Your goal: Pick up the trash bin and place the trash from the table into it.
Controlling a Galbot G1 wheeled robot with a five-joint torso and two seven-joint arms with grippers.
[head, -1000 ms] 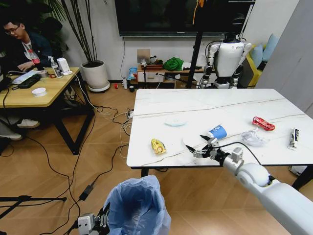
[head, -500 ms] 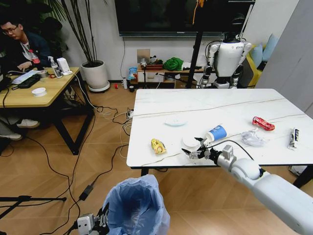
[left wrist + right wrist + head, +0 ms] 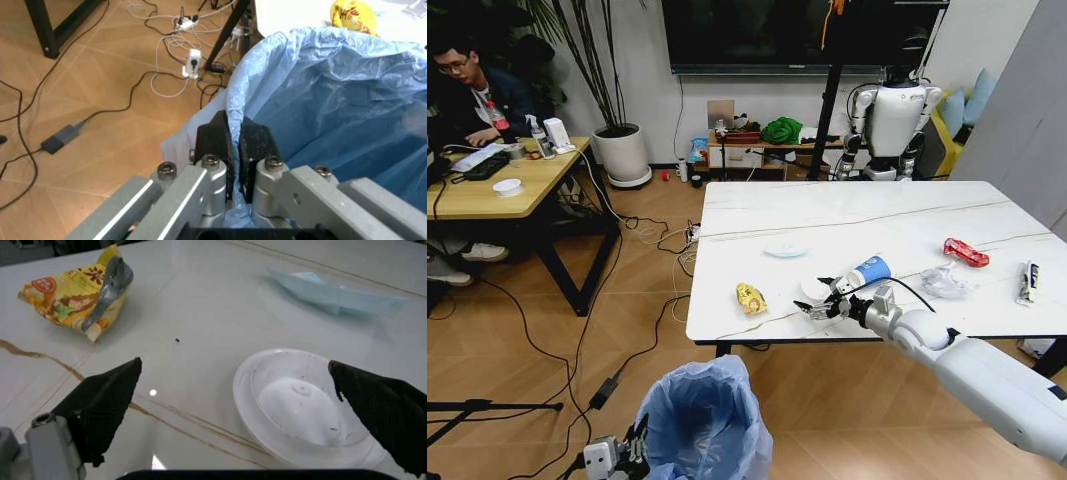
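Near the surface's (image 3: pixel 757 215) front edge, the right tool (image 3: pixel 819 303) is spread wide and empty, straddling a white round lid (image 3: pixel 310 407) directly ahead. The trash bin (image 3: pixel 705 420) is held below by the left tool (image 3: pixel 233 145), clamped on its bag rim.

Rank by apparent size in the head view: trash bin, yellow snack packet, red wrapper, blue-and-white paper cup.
1. trash bin, largest, though it is nearest the camera.
2. blue-and-white paper cup.
3. red wrapper, close to the cup; unsure.
4. yellow snack packet.
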